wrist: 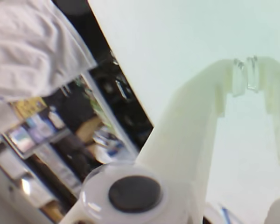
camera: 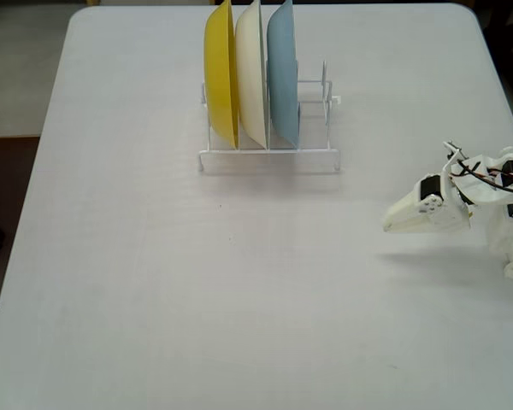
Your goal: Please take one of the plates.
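Observation:
No orange plate shows in either view. A white wire rack point(camera: 312, 154) at the back of the table holds three plates on edge: a yellow plate point(camera: 221, 73), a cream plate point(camera: 250, 73) and a light blue plate point(camera: 283, 73). My white gripper point(camera: 390, 225) is at the right side of the table, well in front of and to the right of the rack, pointing left. In the wrist view the gripper point(wrist: 245, 74) has its fingertips touching, shut on nothing, over the bare white tabletop.
The white table point(camera: 154, 282) spreads to the left and front of the arm. The arm's base and cables point(camera: 504, 184) sit at the right edge. The wrist view shows a white cloth point(wrist: 28, 42) and clutter beyond the table edge.

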